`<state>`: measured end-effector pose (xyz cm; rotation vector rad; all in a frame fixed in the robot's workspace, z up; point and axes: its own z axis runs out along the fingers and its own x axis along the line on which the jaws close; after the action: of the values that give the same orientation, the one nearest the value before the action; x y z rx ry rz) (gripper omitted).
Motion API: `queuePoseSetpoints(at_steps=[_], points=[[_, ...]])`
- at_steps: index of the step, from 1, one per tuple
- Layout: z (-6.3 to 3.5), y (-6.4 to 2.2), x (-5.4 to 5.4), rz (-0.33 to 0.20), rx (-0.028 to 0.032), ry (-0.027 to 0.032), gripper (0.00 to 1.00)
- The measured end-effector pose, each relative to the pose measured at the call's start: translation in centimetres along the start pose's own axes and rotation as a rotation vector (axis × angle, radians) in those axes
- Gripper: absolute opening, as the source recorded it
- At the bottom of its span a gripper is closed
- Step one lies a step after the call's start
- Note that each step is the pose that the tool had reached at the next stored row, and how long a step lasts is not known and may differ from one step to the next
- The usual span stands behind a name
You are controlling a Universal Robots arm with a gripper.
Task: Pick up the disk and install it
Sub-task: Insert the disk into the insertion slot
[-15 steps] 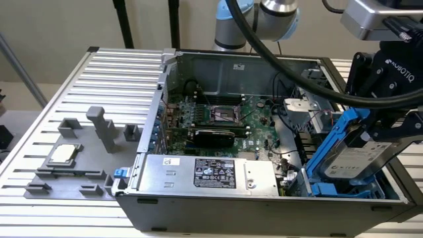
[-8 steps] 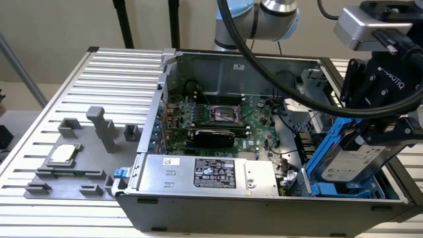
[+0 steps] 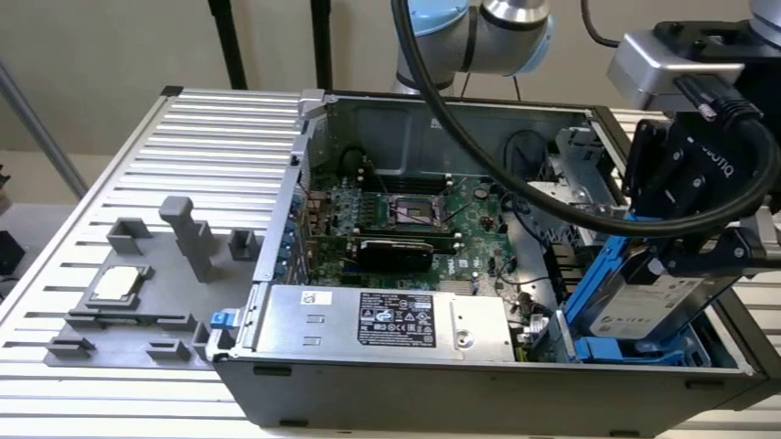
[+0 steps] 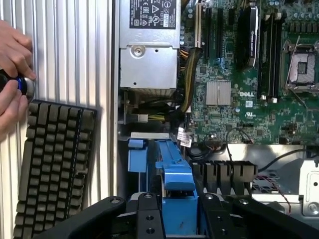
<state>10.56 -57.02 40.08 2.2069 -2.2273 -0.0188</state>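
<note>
Now, from the exterior view, an open computer case [image 3: 488,393] lies on a ribbed metal table [image 3: 208,119], its motherboard [image 3: 403,206] exposed and a silver power supply [image 3: 379,320] along the near wall. The black gripper [image 3: 701,265] hangs over the case's corner at the exterior view's right, clamped on the disk [image 3: 659,297]. The disk is tilted with its white label facing outward, and its blue carrier rail [image 3: 604,274] slopes down toward the blue bay [image 3: 604,349] in that corner. I cannot tell whether its lower end touches the bay. Well apart, on the table at the exterior view's left, a grey fixture [image 3: 134,320] carries a small flat silver chip [image 3: 116,283]. From the wrist view, the gripper [image 4: 177,221] looks along the disk [image 4: 177,194], whose blue carrier edge is pinched between the two black fingers [image 4: 149,216], one pressed against each side. Beyond the disk are a blue bay bracket [image 4: 135,154], the power supply [image 4: 149,55] and the motherboard [image 4: 249,114] with its square heatsink [image 4: 218,93]. Outside the case, a dark keyboard [image 4: 50,169] lies on the table [image 4: 70,50]. Just beside the keyboard's corner, a person's two hands [image 4: 12,55] hold a small round knob [image 4: 24,85] with a blue ring.
</note>
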Motion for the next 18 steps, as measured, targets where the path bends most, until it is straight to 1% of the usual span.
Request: queuePoseSetpoints(at_steps=[9,18], points=[[1.06,0.22,0.0,-0.007,-0.0021,0.0003,0.0],[2.48,0.23,0.0,-0.012,-0.004,0.0014,0.0]])
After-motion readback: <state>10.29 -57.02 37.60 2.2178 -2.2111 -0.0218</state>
